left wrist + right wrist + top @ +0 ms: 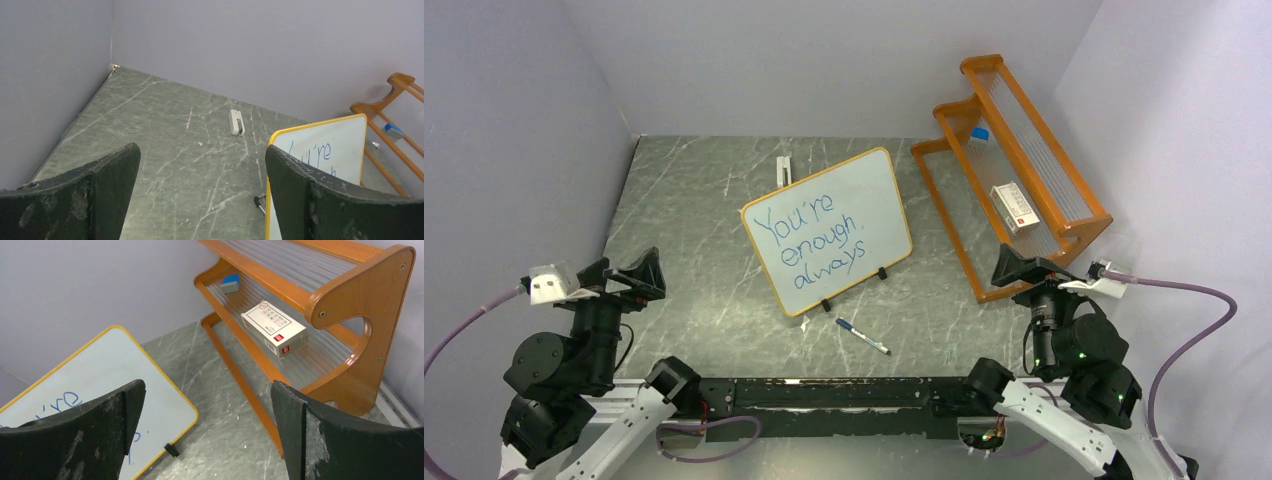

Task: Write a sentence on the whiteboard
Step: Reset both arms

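The rectangular white whiteboard with a thin tan-orange frame (828,231) stands mid-table, propped on black clip feet and leaning back, probably so its face is easy to write on. It reads "You're enough, always" in blue. The slim blue-and-white marker pen (862,336) lies loose just in front. The left gripper (624,277) and right gripper (1032,272) hang near their bases, jaws spread wide, holding nothing. Print on the white box (1013,207) in the orange wooden rack (1064,195) is illegible

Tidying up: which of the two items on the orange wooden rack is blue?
The small blue block, far end of the orange wooden rack; the larger white box lies nearer.
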